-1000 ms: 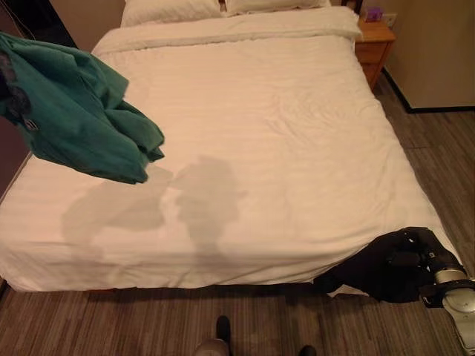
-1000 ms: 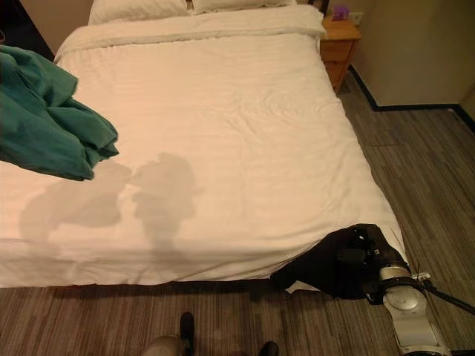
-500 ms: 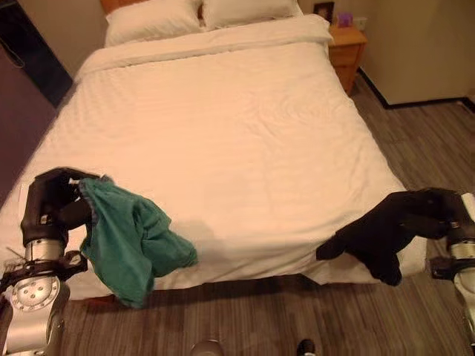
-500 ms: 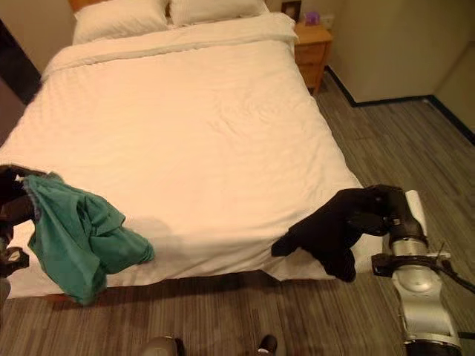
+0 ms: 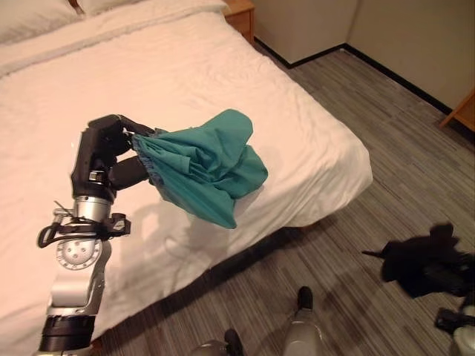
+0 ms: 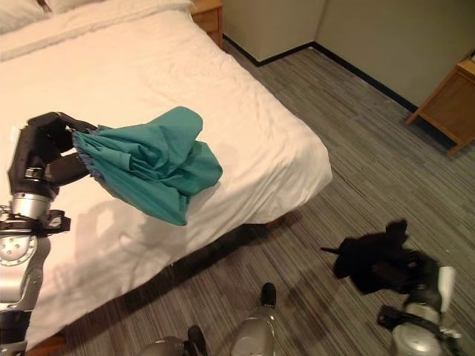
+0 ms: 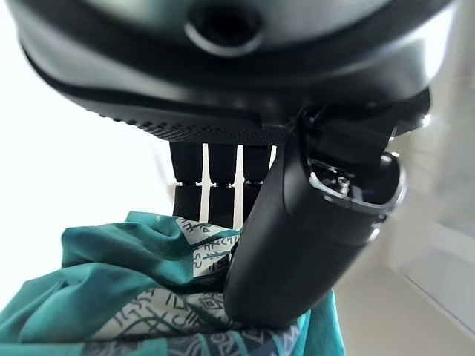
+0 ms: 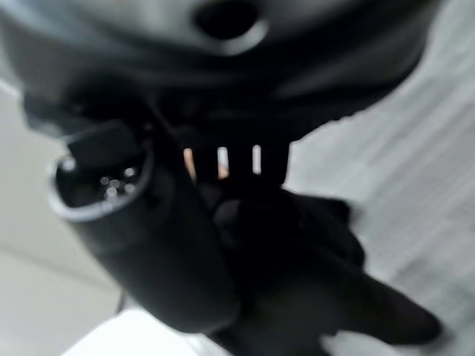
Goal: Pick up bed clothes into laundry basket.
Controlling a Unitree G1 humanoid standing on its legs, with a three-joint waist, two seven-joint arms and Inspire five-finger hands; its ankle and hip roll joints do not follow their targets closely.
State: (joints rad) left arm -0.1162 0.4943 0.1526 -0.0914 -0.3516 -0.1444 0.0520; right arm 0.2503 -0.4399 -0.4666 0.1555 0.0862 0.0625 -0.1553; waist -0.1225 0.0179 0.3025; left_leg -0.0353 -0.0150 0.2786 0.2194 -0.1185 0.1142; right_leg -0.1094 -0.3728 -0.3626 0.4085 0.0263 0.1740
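A teal-green garment [image 5: 208, 163] hangs in the air over the white bed [image 5: 319, 133], bunched and swinging out to the right. My left hand [image 5: 104, 152] is shut on its patterned waistband [image 7: 185, 311], thumb pressed over the cloth. Low at the right, over the floor, my right hand [image 8: 141, 237] is curled round a black garment [image 6: 375, 259], which drapes from it.
The bed's corner [image 6: 315, 159] juts towards the striped grey floor [image 6: 349, 111]. A wooden nightstand [image 5: 241, 11] stands by the head of the bed. Another wooden piece [image 6: 449, 96] stands by the far right wall.
The camera has swung right. My left hand has lowered the green garment over the bed. My right hand has carried the black garment off the bed corner, out over the floor.
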